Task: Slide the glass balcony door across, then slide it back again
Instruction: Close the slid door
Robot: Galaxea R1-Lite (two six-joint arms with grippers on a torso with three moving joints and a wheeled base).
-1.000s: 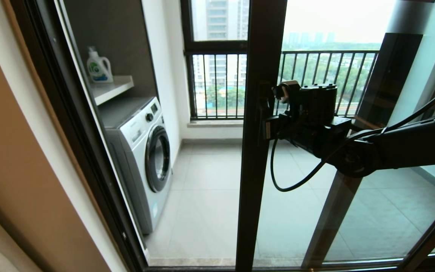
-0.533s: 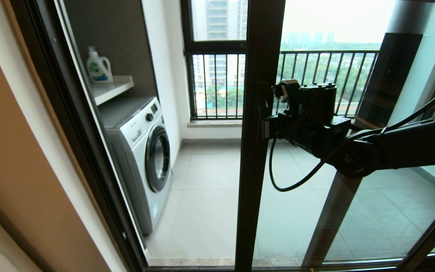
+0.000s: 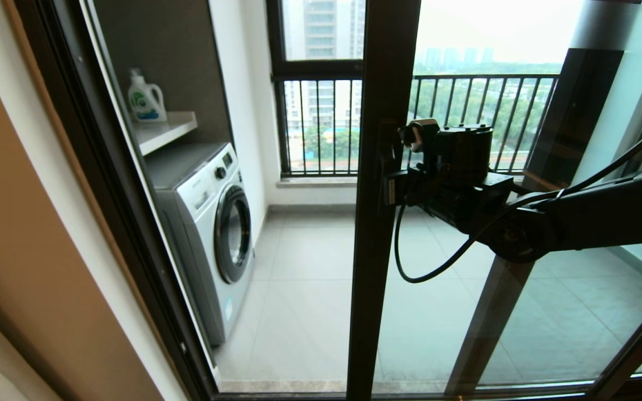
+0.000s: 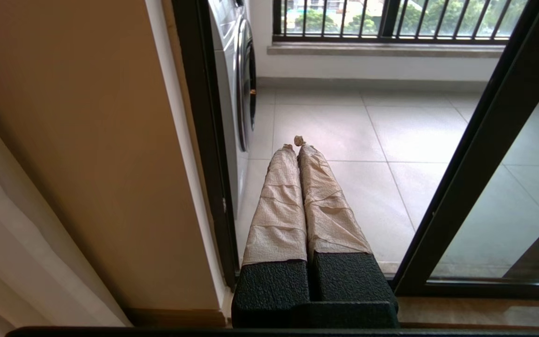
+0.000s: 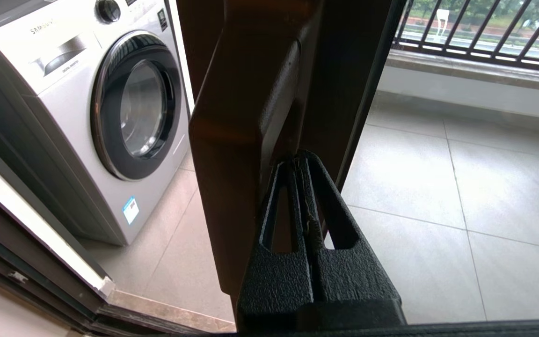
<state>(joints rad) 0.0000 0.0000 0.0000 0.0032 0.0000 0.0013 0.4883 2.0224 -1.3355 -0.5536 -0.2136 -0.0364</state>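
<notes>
The tall clear-glass balcony door in its dark brown-black metal frame [image 3: 379, 234] stands partway across the opening, its upright edge roughly mid-doorway, with open floor between it and the white front-loading washing machine [image 3: 209, 223] on the balcony's left side. The right claw [image 5: 300, 164], on a black arm reaching in from the right, sits against that upright; in the right wrist view its two black fingers are pressed together, their tips tucked beside the short dark bar handle [image 5: 274, 107]. Whether the tips press on the handle or only lie beside it is hard to make out. The left claw [image 4: 296, 142], its paper-wrapped fingers also pressed together, hangs low near the doorway's left jamb, clear of the door. Above the washer, a white detergent bottle [image 3: 145, 100] stands on a shelf [image 3: 179, 125]. The door's top is cut off.
</notes>
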